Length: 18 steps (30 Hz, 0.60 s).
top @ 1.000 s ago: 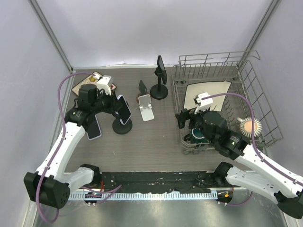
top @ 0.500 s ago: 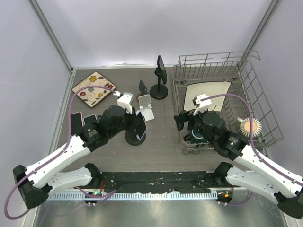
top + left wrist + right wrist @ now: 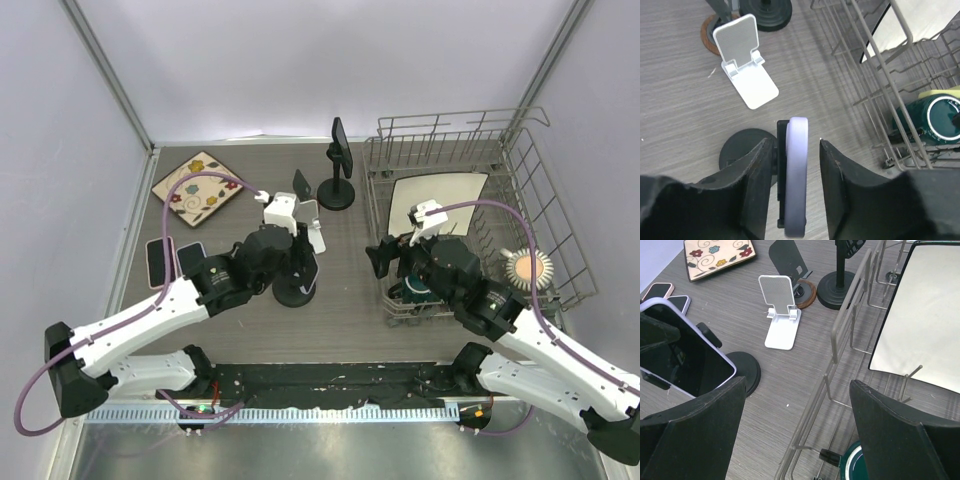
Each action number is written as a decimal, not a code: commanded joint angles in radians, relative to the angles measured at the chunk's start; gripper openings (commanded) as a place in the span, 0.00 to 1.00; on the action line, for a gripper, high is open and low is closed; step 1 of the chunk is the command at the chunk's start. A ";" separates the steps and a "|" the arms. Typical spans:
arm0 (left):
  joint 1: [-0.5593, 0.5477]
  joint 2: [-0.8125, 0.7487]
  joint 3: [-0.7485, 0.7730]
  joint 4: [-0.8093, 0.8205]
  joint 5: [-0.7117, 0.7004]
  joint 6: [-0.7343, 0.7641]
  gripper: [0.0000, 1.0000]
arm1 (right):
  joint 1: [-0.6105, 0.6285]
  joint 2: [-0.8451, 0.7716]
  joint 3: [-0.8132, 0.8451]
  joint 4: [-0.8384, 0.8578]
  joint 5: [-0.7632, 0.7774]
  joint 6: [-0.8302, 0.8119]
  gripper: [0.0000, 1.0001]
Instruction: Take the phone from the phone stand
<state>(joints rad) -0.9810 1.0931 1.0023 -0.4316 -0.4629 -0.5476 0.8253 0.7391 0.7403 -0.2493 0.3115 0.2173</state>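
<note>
Grey wood-grain bench (image 3: pixel 350 310), inside a pale-walled enclosure, carries all items. Largest fitting is a grey wire dish rack (image 3: pixel 460 118) on the right side, with a dark green ceramic mug (image 3: pixel 935 117) inside it. Next in size are a square floral-patterned plate (image 3: pixel 198 188) at the far left and a white folding stand (image 3: pixel 747 65), unoccupied, near the centre.

Task item: a lilac-cased phone (image 3: pixel 797 170), propped leaning in the cradle of a black round-based phone stand (image 3: pixel 742 150), on the near side of the white folding stand. Removal is not yet done.

Left hand (image 3: pixel 795 145): jaws partly apart, one on each side of the phone, reaching down over its top edge. A clear gap shows between the phone and the finger on the rack side. The other finger lies close to the cradle, and contact there cannot be confirmed. Judged to be bracketing the phone, not clamping it.

Right hand (image 3: pixel 797 385): spread wide and holding nothing, hovering by the rack's near corner, facing the phone's dark screen and apart from it.

Handling assessment: the phone should be rigid and fairly light, with a breakable glass face. The case should offer more friction than bare glass. Recommended hold is across front and back, high on the body and clear of the cradle, then a lift along the cradle's line. Risk: the stand may tip or rise with the phone if the cradle binds.
</note>
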 commanded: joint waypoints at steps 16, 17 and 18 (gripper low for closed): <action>0.064 -0.380 -0.162 0.091 -0.166 0.018 0.97 | 0.001 0.170 0.136 -0.093 -0.142 0.054 0.89; 0.100 -0.421 -0.178 0.080 -0.168 0.021 0.98 | 0.005 0.186 0.155 -0.091 -0.150 0.062 0.89; 0.122 -0.438 -0.214 0.076 -0.166 0.021 0.98 | 0.015 0.201 0.159 -0.087 -0.155 0.068 0.89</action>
<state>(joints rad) -0.9295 0.7277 0.8623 -0.3687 -0.5747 -0.5400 0.8253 0.8871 0.8177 -0.3416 0.2241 0.2481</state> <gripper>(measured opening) 0.973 0.890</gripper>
